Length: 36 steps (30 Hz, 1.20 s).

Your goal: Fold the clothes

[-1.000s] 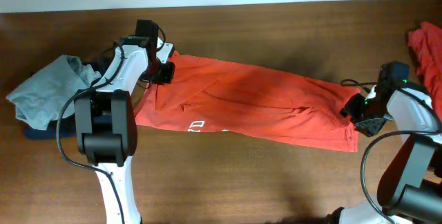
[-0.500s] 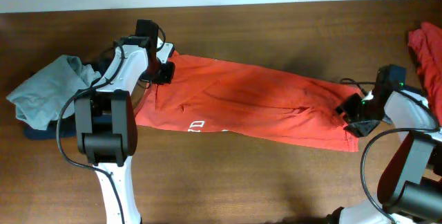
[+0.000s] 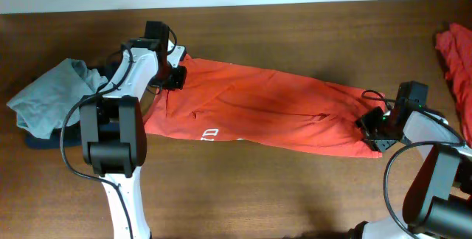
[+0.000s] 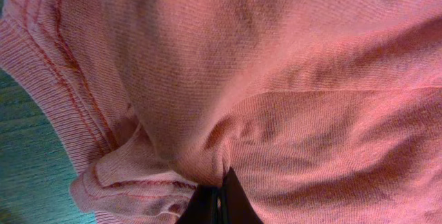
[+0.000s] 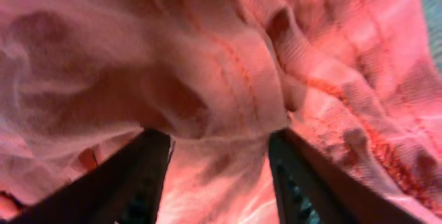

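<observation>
At the shirt's upper-left corner, the left gripper (image 3: 175, 77) is pinched tight on a bunch of the orange-red shirt (image 3: 273, 110). Its wrist camera shows the dark fingertips (image 4: 231, 207) pressed together, with knit cloth gathered and puckered just above them and a ribbed hem curling off to one side. At the shirt's opposite end, the right gripper (image 3: 372, 125) has its jaws spread. In its wrist view the fingers (image 5: 141, 175) stand well apart. Rumpled fabric with a stitched seam fills the space between and beyond them, but nothing is clamped.

The shirt lies on the brown table (image 3: 295, 195) as a long, narrow band slanting from upper left down to the right. It is fairly flat but creased near the middle. A scrap of white print (image 3: 210, 133) peeks out at its near edge. Judging by the narrow shape, it seems to have been doubled lengthwise already, which would leave the crosswise folds to do.

Left of the left arm, a pale grey-blue garment (image 3: 48, 99) sits crumpled on top of a navy garment (image 3: 40, 141). Another red garment (image 3: 453, 47) is heaped at the table's right edge. None of these looks folded, so the task appears to be at an early stage: one shirt partway through and the rest waiting.
</observation>
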{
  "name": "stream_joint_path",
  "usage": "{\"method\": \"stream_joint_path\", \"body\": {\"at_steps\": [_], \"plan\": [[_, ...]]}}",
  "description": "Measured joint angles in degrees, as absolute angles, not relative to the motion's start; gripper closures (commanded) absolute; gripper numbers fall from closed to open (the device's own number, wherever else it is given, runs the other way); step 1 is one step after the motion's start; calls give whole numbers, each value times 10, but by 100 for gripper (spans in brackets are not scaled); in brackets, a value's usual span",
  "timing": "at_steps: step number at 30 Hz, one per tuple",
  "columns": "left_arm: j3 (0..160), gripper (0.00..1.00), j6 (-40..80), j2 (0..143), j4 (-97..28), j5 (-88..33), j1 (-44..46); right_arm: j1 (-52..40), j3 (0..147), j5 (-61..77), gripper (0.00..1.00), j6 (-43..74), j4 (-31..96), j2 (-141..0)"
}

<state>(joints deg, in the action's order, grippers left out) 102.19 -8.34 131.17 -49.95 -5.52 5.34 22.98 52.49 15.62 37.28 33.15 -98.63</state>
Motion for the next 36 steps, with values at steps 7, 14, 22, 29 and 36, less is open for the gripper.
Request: {"method": "stream_joint_path", "body": {"at_steps": [7,14,22,29,36], "plan": [[1022,99,-83,1312,-500,-55,53,252,538,170,36,331,386,-988],[1022,99,-83,1312,-500,-55,53,253,542,173,35,314,387,-983],[1023,99,-83,1313,-501,-55,53,253,542,173,35,351,338,-983],[1023,99,-83,1313,-501,-55,53,253,542,163,49,388,332,-983],[1023,99,-83,1313,-501,-55,53,252,542,159,74,415,327,-999]]}}
